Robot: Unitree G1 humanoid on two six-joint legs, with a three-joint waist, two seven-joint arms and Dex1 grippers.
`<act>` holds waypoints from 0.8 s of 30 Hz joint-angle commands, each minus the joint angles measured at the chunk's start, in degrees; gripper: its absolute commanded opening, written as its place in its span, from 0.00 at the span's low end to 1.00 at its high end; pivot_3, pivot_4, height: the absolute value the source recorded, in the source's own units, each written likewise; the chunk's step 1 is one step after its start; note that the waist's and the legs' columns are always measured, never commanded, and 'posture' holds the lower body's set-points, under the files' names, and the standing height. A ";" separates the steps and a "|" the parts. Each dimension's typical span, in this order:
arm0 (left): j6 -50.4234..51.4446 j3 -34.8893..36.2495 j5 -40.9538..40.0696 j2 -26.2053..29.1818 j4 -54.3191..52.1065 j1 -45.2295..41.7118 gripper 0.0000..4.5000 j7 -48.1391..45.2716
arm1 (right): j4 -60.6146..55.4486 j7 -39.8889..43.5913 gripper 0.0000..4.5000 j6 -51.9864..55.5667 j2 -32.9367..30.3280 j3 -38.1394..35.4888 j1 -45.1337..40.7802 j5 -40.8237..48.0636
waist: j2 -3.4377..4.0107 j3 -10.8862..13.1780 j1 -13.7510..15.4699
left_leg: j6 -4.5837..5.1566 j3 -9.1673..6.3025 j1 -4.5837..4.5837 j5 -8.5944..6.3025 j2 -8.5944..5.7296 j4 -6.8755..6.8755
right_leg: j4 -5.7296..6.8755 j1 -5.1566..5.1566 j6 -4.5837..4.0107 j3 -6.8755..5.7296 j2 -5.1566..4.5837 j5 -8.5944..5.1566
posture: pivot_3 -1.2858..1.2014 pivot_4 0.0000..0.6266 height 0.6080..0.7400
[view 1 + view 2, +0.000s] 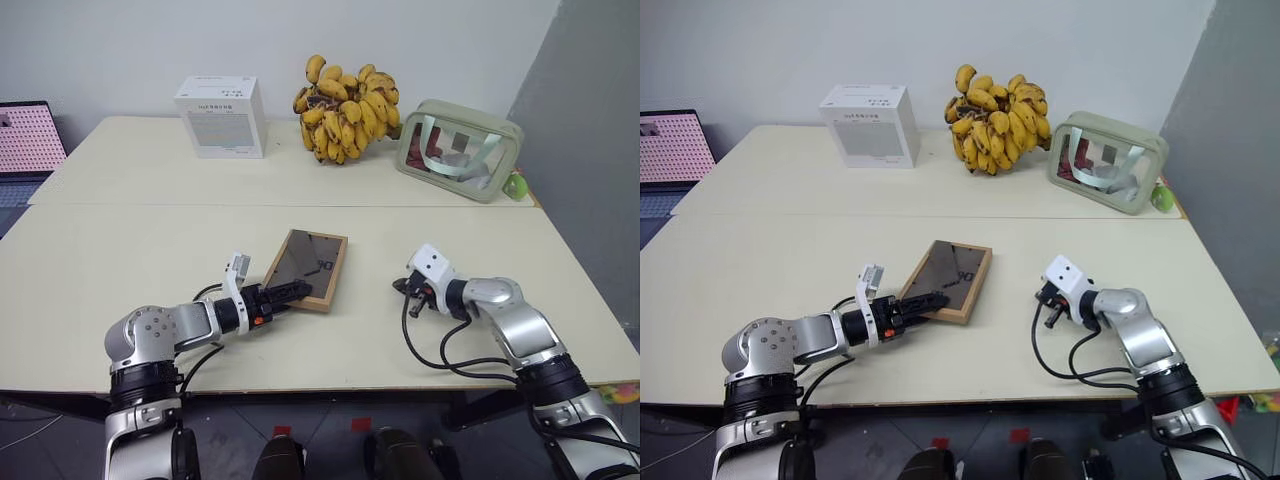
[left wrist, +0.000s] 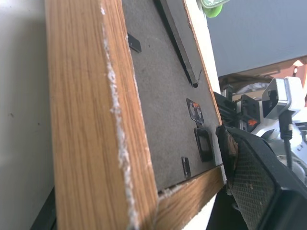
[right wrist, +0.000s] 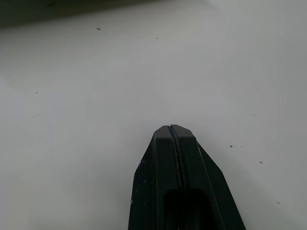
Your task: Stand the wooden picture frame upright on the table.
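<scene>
Two silver metal arms with rounded joints ended in black wrists carrying small white camera blocks. Black cables looped beside each forearm. Orange marks dotted the black left gripper [image 1: 290, 291].

Wooden picture frame [image 1: 311, 264] lies back-up, so its front pic is hidden. Laptop [image 1: 28, 135] cut by the pic's left edge. Print on white box [image 1: 222, 116] too small to read.

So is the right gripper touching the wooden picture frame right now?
Apart. In the left eye view the right gripper, fingers shut, sits beside the wooden picture frame with bare table between them.
</scene>
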 commanded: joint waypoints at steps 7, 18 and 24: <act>6.91 2.19 -4.39 4.29 -4.21 1.57 0.99 -1.07 | -0.20 -0.02 0.00 -0.86 0.43 0.64 -0.70 0.11 | 0.00 0.00 -0.38 | 0.00 0.00 0.02 0.00 0.00 0.02 | 0.01 0.01 -0.01 0.00 0.00 0.00 | 0.52 0.24 1.00; 11.67 10.62 -9.39 8.09 1.95 -1.85 0.99 3.11 | -0.94 -0.32 0.00 -1.11 0.42 1.00 0.65 0.18 | 0.00 0.00 -0.82 | 0.00 -0.04 0.02 0.00 0.01 0.03 | 0.01 0.02 -0.01 -0.04 0.00 0.00 | 0.52 0.24 1.00; 11.67 13.24 -8.09 5.73 2.91 -2.81 0.99 7.92 | -1.24 -0.27 0.00 -1.10 0.52 1.06 0.46 0.27 | -0.01 0.00 -0.81 | 0.00 -0.01 0.03 0.00 0.00 0.05 | 0.01 0.04 0.01 0.00 -0.01 0.00 | 0.52 0.24 1.00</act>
